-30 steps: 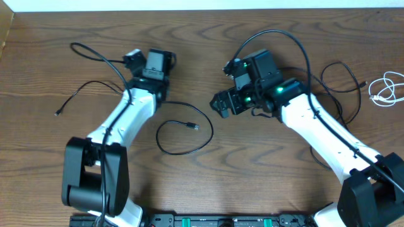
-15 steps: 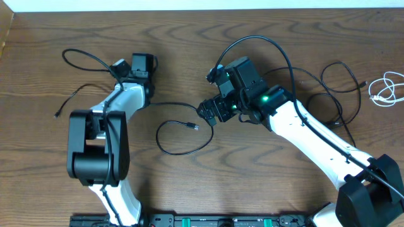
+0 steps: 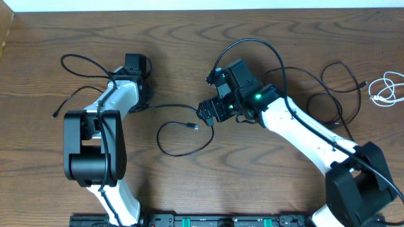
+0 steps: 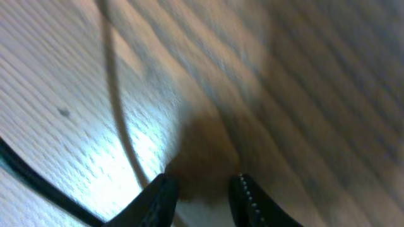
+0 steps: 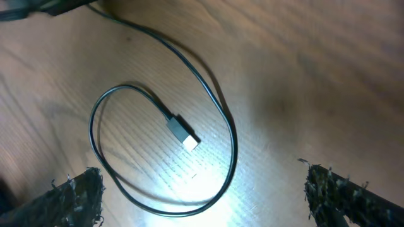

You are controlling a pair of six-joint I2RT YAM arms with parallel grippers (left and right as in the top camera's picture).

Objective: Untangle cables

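The black cable (image 3: 178,154): where do we place it from overhead?

— We see it curled in one loop on the table (image 3: 252,189) near the centre, with its plug (image 3: 193,126) inside the loop toward 1 o'clock. From the loop's 12 o'clock a strand runs off toward 9 o'clock, to the left arm (image 3: 117,101). The white cable (image 3: 379,98) lies coiled well apart, at the 3 o'clock edge.

And the grippers? From above we only make out that the right gripper (image 3: 211,113) hovers just beside the loop at its 2 o'clock. The left gripper (image 3: 136,65) sits at the loop's 10 o'clock. Their fingers are too small for us to judge.

— The wrist cameras give us more. In the right wrist view the right gripper (image 5: 202,183) stands spread wide with nothing between its fingers (image 5: 79,189). The loop (image 5: 232,145) and plug (image 5: 184,134) lie in plain sight on the wood. The left wrist view is blurred. There the left gripper (image 4: 202,192) shows a narrow gap with bare wood in it. A thin dark cord (image 4: 121,126) comes down from 12 o'clock to the outer edge of one finger (image 4: 158,198). The gripper does not pinch that cord. Only the overhead view takes in the white cable.
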